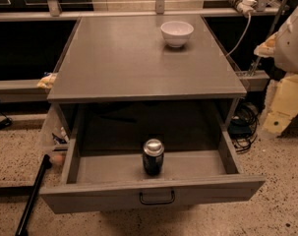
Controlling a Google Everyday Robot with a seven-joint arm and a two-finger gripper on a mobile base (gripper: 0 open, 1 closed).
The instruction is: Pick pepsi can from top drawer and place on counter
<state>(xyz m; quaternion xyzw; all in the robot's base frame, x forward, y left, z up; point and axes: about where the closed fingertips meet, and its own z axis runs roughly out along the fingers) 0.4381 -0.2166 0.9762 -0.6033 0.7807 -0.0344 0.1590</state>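
Observation:
The top drawer (153, 195) of the grey cabinet is pulled out toward me, its dark bail handle centred on the front panel. The pepsi can (153, 157) stands upright inside it, near the front and about in the middle, silver top facing up. The counter (124, 58) is the flat grey top above the drawer. My right gripper is in view, open. It shows with a white rounded part of the arm (293, 36) at the right edge, far from the can.
A white bowl (177, 33) sits on the counter at the back right. A black rod (33, 195) leans on the floor left of the drawer. Cables (244, 127) lie right of the cabinet. The yellowish fingers of my right gripper are at the right.

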